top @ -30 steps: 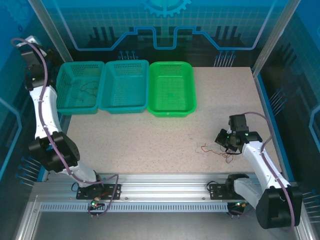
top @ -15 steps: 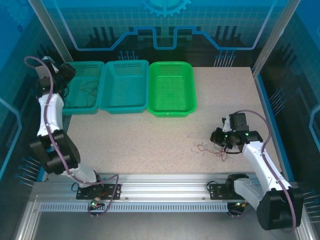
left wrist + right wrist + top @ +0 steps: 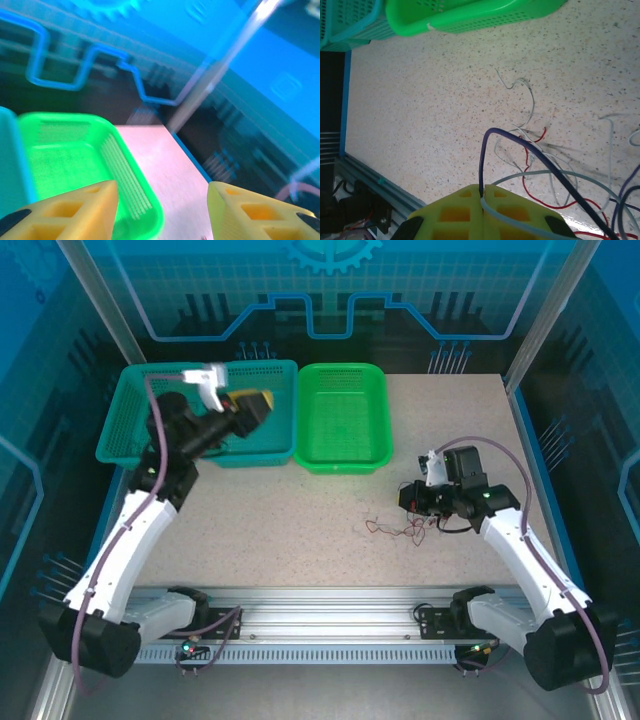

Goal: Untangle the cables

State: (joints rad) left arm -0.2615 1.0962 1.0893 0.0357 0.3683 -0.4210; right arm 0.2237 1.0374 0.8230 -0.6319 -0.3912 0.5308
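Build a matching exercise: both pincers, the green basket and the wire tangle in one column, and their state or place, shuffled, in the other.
1. left arm's yellow-fingered pincer
2. right arm's yellow-fingered pincer
3. bright green plastic mesh basket
4. tangle of thin red, dark and pale cables

A. spread on the speckled tabletop
B. open, nothing between the fingers
C. shut on strands of the tangle
D. right of the two teal mesh baskets

Pairs: 1-B, 2-C, 3-D, 4-A
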